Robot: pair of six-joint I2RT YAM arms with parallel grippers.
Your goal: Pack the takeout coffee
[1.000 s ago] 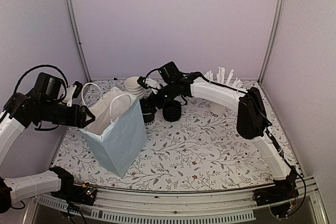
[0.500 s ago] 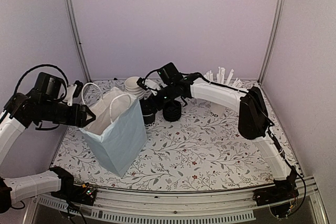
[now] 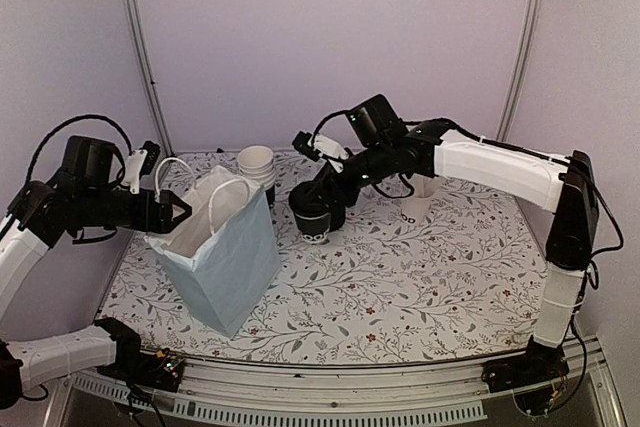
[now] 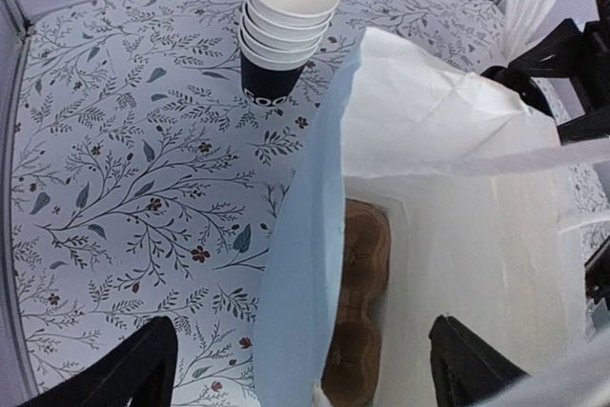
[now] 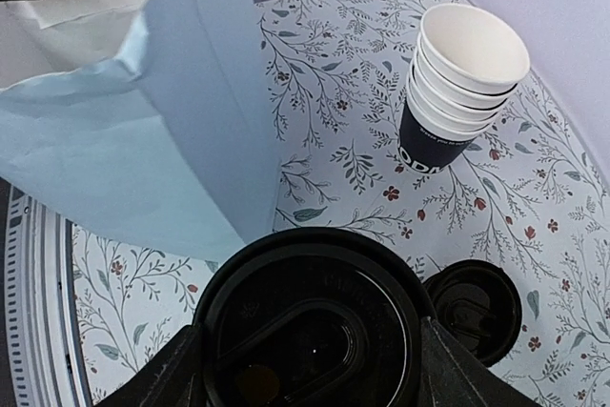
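Note:
The takeout coffee (image 3: 314,219) is a black paper cup with a round black lid (image 5: 315,331). My right gripper (image 3: 322,199) is shut on it, one finger on each side of the lid, and the right wrist view looks straight down on it (image 5: 315,374). The cup hangs just right of the light-blue paper bag (image 3: 225,257), whose mouth stands open. My left gripper (image 3: 178,209) is open at the bag's left rim. In the left wrist view its fingers (image 4: 143,374) straddle the bag's blue wall (image 4: 305,264). A brown cup carrier (image 4: 357,312) lies on the bag's floor.
A nested stack of whitish-rimmed cups (image 3: 257,165) stands behind the bag at the back. A stack of black lids (image 5: 472,307) sits on the table beside the held cup. A white cup of straws (image 3: 415,209) stands behind my right arm.
My right arm has risen and carried the black cup rightward, away from the cup stack and toward the lid stack. My left gripper's jaws have spread a little wider at the bag's rim.

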